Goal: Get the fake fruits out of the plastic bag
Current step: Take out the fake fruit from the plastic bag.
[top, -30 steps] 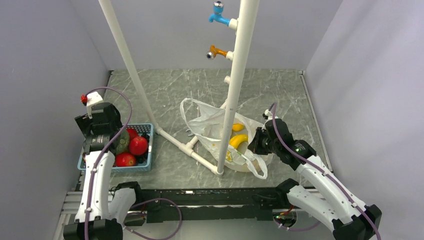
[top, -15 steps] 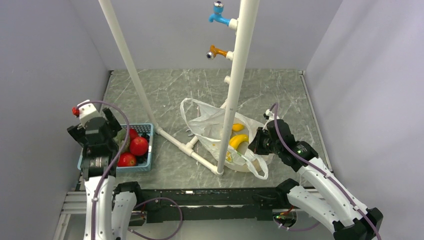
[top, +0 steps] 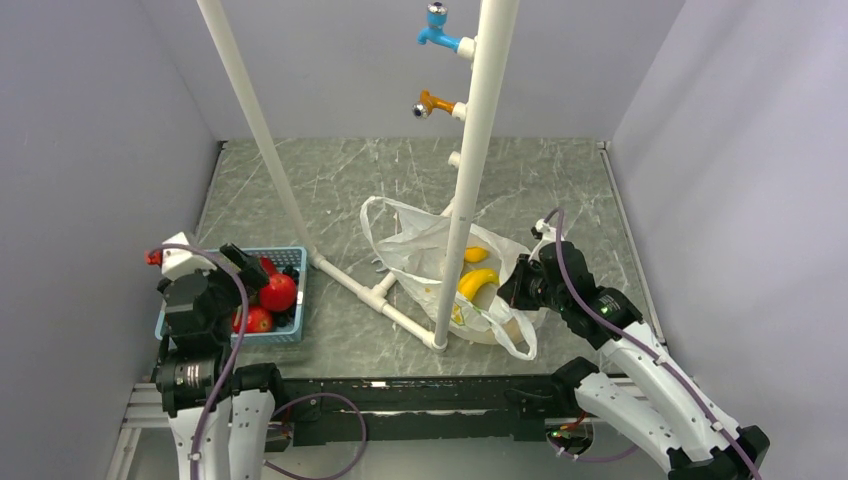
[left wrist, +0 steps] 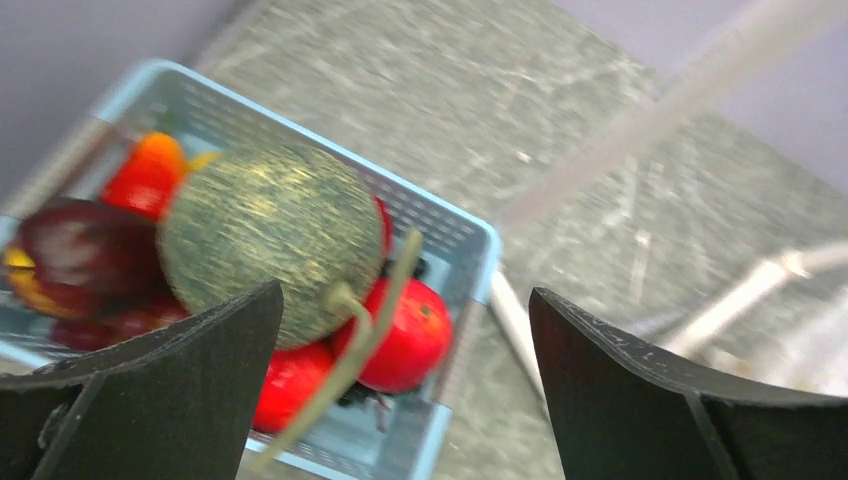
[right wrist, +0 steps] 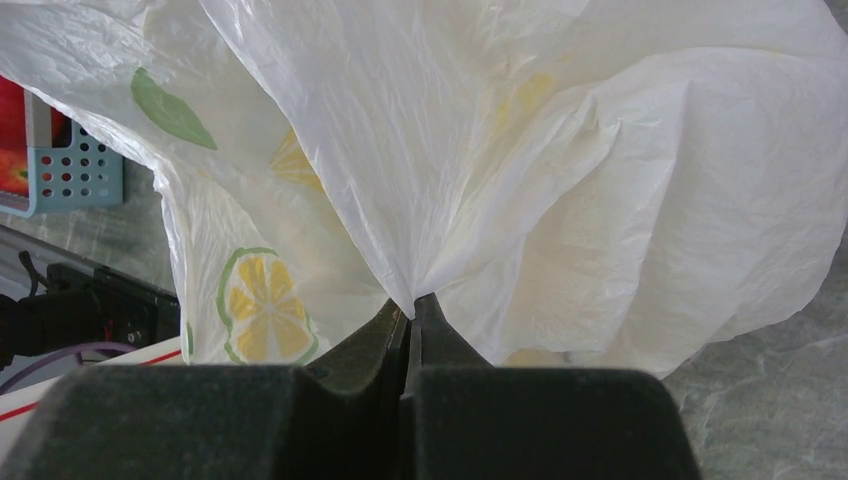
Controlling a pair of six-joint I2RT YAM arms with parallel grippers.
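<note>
The plastic bag point(top: 425, 262) lies crumpled at mid-table around the foot of a white post, with a yellow banana and a rounder orange-yellow fruit showing in its mouth. My right gripper point(top: 512, 284) is shut on a pinched fold of the bag point(right wrist: 500, 150) at its right side; the fingertips point(right wrist: 410, 305) meet on the film. My left gripper point(left wrist: 405, 295) hangs open and holds nothing, above the near side of the blue basket point(left wrist: 450, 225). In that basket lie a green melon point(left wrist: 270, 240), red apples point(left wrist: 405, 335), a dark purple fruit point(left wrist: 85, 255) and an orange piece point(left wrist: 150, 170).
A white pipe frame stands mid-table: a slanted post point(top: 255, 120), an upright post point(top: 470, 170) carrying blue point(top: 437, 28) and orange point(top: 435, 103) taps, and a base pipe point(top: 375, 297) along the table. The basket point(top: 290, 335) sits by the left wall. Grey walls close in on three sides.
My left gripper opened a little wider and drew back toward the near edge, still over the basket, leaving the melon among the fruits. The right gripper kept its hold on the bag.
</note>
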